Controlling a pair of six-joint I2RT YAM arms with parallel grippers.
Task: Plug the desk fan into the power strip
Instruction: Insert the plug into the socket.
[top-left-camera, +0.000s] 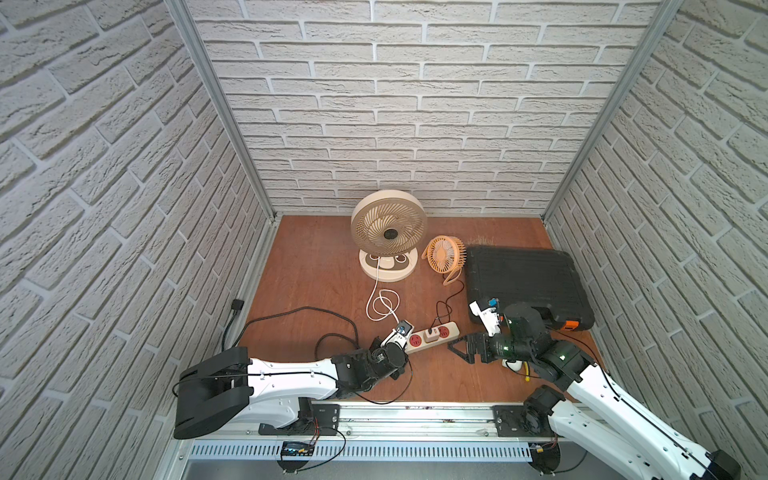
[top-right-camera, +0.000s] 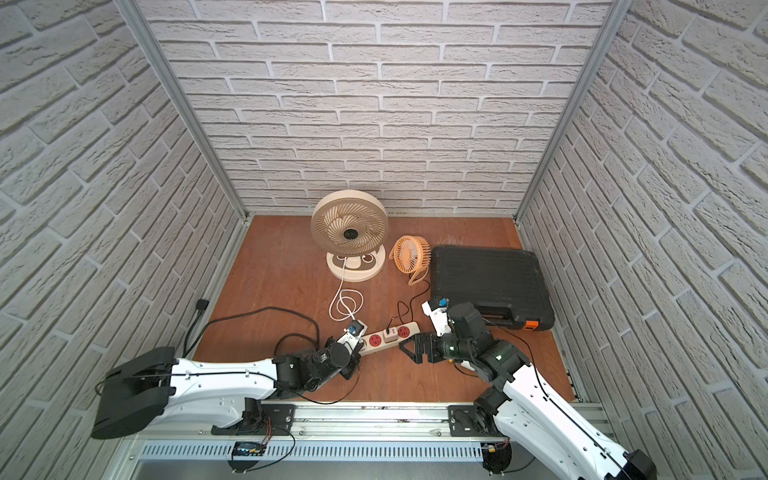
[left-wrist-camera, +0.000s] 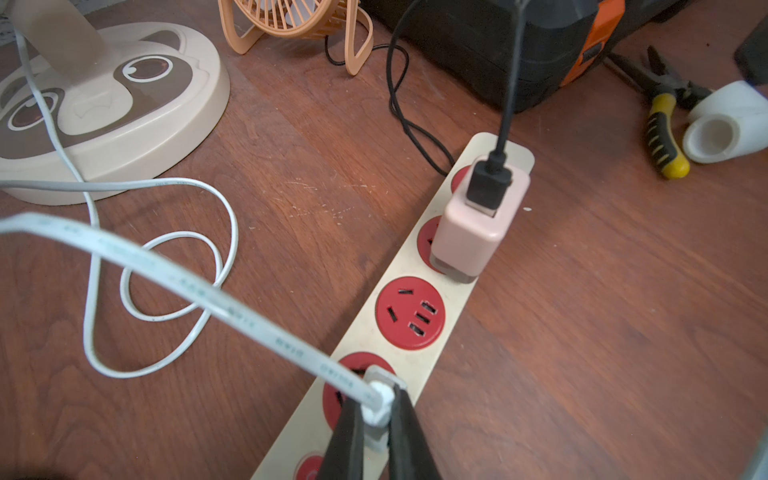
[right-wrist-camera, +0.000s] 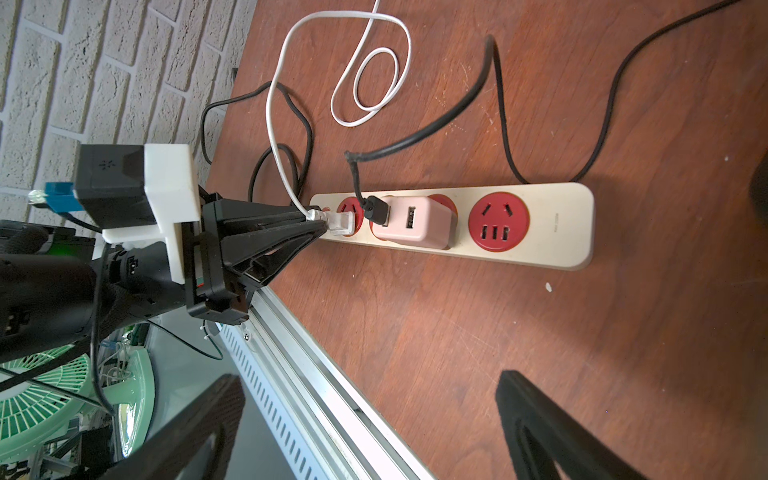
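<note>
Near desk front edge: left pincer (left-wrist-camera: 376, 415) clamps white plug (left-wrist-camera: 380, 401) over power strip (left-wrist-camera: 419, 361) socket; right pincer (right-wrist-camera: 365, 419) gapes wide beside it.

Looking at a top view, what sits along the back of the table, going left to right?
Beige fan → orange fan → black case.

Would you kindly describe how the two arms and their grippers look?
Both arms have white shells with black joints and thin black cables. Left gripper and right gripper: black, triangular, open-framed fingers, each wrist carrying a white-bracketed black camera.
</note>
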